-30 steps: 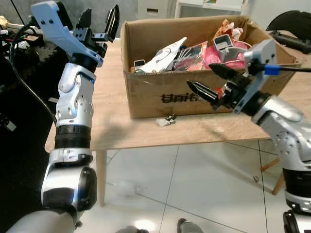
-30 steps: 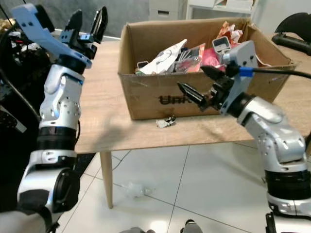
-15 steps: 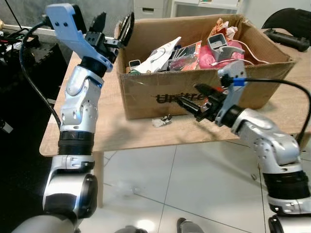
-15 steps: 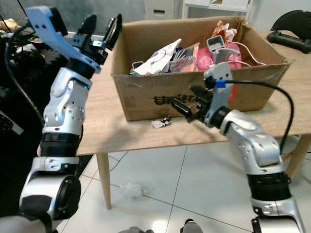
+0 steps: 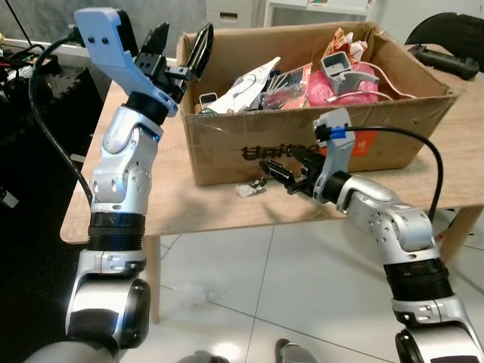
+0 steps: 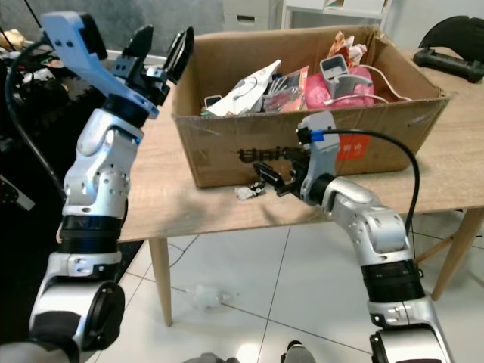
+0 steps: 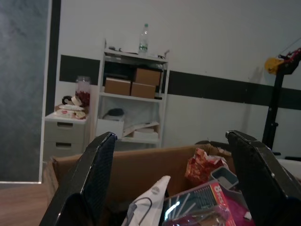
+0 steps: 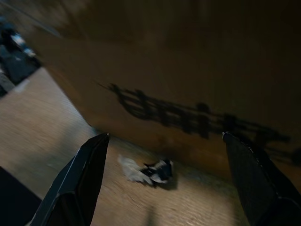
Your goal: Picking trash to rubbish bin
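**Right gripper above the scrap, left gripper raised at the box**

Left eye view: a cardboard box full of wrappers and packets stands on a wooden table. A small crumpled scrap lies on the table just in front of the box's front wall. The right gripper reaches in from the right, fingers apart, tips well above the scrap and not touching it. The left gripper is held high at the box's left rear corner, fingers spread wide. A clear wrapper lies on the tiled floor under the table.

Right eye view: the same layout (seen slightly shifted); the scrap sits between the box wall and the table's front edge.

Left wrist view: the two black fingers stand wide apart, framing the box's inside, with a white bag and a red packet in it; a white shelf stands against the far wall.

Right wrist view: dim and blurred; the scrap lies on the table between the open fingers, close to the box's printed front.
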You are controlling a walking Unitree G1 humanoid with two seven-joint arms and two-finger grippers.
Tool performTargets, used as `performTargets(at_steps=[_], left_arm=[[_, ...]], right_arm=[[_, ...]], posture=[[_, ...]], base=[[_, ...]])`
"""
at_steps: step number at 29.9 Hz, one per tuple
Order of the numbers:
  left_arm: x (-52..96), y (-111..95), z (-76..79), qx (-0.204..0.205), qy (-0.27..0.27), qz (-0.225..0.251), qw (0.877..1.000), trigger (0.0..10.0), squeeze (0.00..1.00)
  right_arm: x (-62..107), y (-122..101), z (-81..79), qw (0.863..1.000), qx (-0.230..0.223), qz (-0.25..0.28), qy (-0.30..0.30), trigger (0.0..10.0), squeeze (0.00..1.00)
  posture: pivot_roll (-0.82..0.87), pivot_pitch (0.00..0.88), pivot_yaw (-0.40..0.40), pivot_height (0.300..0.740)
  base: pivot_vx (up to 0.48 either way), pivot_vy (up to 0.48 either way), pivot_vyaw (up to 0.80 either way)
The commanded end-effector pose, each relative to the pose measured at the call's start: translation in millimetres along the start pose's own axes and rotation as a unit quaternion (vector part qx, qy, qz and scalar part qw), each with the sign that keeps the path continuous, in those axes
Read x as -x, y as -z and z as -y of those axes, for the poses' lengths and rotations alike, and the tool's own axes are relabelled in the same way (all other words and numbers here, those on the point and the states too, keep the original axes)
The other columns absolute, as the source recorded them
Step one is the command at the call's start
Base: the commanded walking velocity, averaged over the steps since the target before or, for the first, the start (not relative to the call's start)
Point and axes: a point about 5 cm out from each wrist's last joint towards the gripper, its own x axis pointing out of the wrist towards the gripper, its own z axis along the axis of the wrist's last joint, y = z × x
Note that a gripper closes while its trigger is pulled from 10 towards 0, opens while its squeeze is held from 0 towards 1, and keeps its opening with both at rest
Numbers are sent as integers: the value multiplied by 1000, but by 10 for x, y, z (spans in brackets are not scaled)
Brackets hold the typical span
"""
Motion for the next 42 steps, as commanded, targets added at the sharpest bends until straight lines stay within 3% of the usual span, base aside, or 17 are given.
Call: performTargets(at_steps=[1, 11, 22, 30, 38, 42], left_arm=[[31, 22, 24, 6, 1, -3, 1000, 10000, 0], [28, 13, 63, 10, 5, -7, 1000, 10000, 0], [40, 7, 78, 12, 6, -9, 1000, 10000, 0], [74, 29, 98, 19, 2, -13, 1000, 10000, 0], [108, 56, 107, 21, -1, -19, 1000, 10000, 0], [163, 71, 57, -17, 14, -35, 999, 10000, 0]], right_arm=[[-41, 58, -9, 1000, -5, -21, 6, 10000, 0], [-182, 250, -58, 997, -42, -57, 23, 10000, 0], [-286, 356, -121, 996, -43, -75, 20, 10000, 0], [-389, 460, -144, 992, 25, -122, 36, 10000, 0], [-447, 462, -179, 990, 40, -135, 33, 10000, 0], [-473, 458, -181, 989, 45, -137, 33, 10000, 0]], posture=[[-80, 152, 50, 740], [-74, 165, 53, 740], [-67, 172, 45, 740], [-66, 188, 37, 740], [-69, 202, 35, 740], [-71, 207, 33, 740]], base=[[0, 0, 0], [0, 0, 0], [0, 0, 0], [0, 0, 0], [0, 0, 0], [0, 0, 0]])
